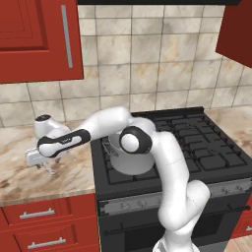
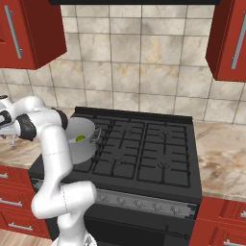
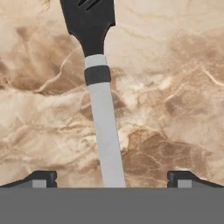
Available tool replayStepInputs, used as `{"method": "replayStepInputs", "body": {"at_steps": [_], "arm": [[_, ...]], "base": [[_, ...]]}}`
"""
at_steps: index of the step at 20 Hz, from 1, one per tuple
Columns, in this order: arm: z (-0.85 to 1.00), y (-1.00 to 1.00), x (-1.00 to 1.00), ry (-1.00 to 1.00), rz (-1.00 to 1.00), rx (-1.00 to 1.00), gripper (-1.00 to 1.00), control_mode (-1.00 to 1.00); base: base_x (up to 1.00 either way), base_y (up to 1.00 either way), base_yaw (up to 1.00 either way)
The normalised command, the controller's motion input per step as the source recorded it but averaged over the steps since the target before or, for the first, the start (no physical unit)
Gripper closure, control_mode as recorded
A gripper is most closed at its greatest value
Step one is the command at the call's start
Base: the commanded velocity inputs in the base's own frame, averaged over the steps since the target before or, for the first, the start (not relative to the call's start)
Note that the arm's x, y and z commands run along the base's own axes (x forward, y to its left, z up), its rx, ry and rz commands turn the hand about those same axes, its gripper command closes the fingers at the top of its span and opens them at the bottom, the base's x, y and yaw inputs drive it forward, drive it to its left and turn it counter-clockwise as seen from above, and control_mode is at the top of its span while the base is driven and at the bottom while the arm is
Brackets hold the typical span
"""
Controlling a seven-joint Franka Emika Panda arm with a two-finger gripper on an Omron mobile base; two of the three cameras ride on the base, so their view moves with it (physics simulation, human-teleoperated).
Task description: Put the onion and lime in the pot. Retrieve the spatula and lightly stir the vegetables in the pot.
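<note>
A: What is recorded from the hand view?

B: The spatula [image 3: 101, 94] is seen lying flat on the marbled bench [image 3: 175, 87]. Its black slotted blade is cut off at 12 o'clock, and its silver-grey handle runs down to 6 o'clock. The pincer [image 3: 112, 178] is spread wide, with one dark fingertip [image 3: 41, 178] at 7 o'clock and the other at 5 o'clock. The handle passes between them, well apart from each. Nothing is gripped.

A: And from the left base view?

B: The arm is seen reaching toward 9 o'clock over the bench [image 1: 19, 142], left of the stove [image 1: 197, 147]. The pincer [image 1: 49, 170] hangs just above the bench top. The spatula itself cannot be made out there. The pot [image 1: 129, 160] stands on the front left burner, partly hidden behind the elbow, so its contents cannot be told.

A: What is added by the right base view?

B: The pot [image 2: 79, 141] interior is exposed there. The lime [image 2: 80, 139] is seen inside it, near the middle. Nothing else can be made out beside the lime. The hand is cut off at the 9 o'clock edge.
</note>
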Motion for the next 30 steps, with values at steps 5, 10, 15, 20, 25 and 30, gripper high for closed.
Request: {"method": "replayStepInputs", "body": {"at_steps": [5, 10, 15, 20, 25, 30], "arm": [[-0.3, 0.0, 0.0, 0.03, 0.0, 0.0, -1.0, -1.0], [-0.4, 0.0, 0.0, 0.06, 0.0, 0.0, -1.0, -1.0], [-0.11, 0.0, 0.0, 0.01, 0.0, 0.0, -1.0, -1.0], [-0.06, 0.0, -0.06, 0.02, 0.0, 0.0, 1.0, -1.0], [-0.07, 0.0, 0.0, 0.05, 0.0, 0.0, 1.0, -1.0], [-0.09, 0.0, -0.01, 0.06, 0.0, 0.0, 1.0, -1.0]], "base": [[0.0, 0.0, 0.0], [0.0, 0.0, 0.0], [0.0, 0.0, 0.0], [0.0, 0.0, 0.0], [0.0, 0.0, 0.0], [0.0, 0.0, 0.0]]}}
